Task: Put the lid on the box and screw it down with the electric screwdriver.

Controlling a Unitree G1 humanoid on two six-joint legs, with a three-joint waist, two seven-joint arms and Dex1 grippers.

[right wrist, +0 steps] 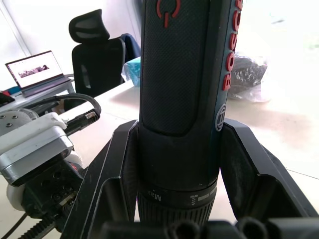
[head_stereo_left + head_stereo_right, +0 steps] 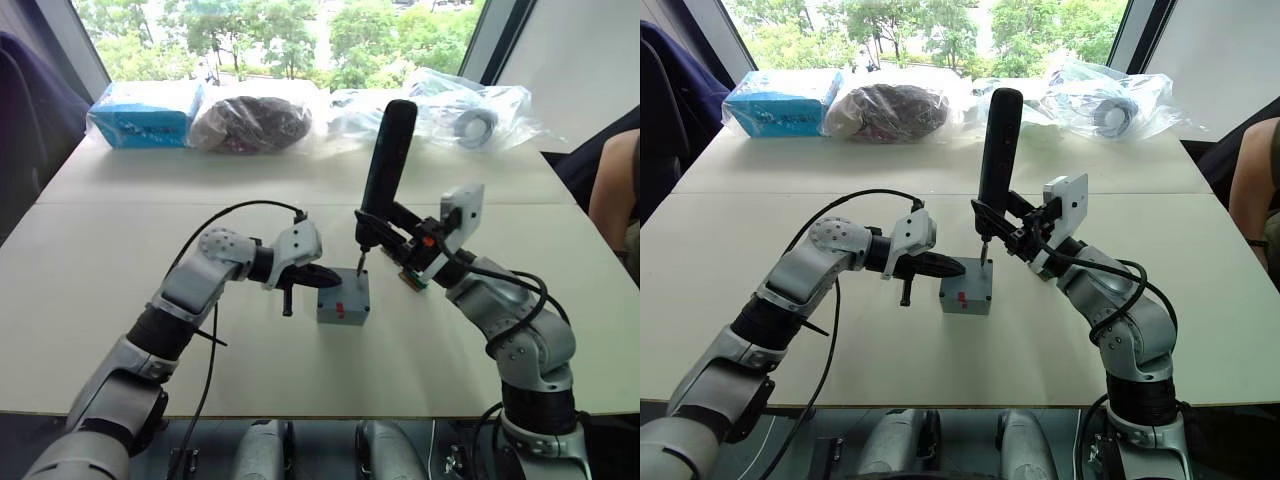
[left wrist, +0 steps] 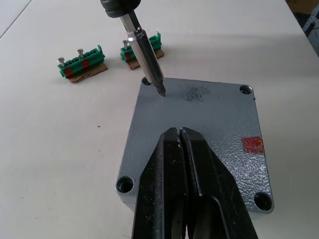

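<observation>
On box (image 2: 342, 305): grey speckled lid (image 3: 209, 129), red mark, corner holes.

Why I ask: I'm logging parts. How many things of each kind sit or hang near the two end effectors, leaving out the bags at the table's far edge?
Lid: 1
Box: 1
Electric screwdriver: 1
Green pieces: 2
Total: 5
</observation>
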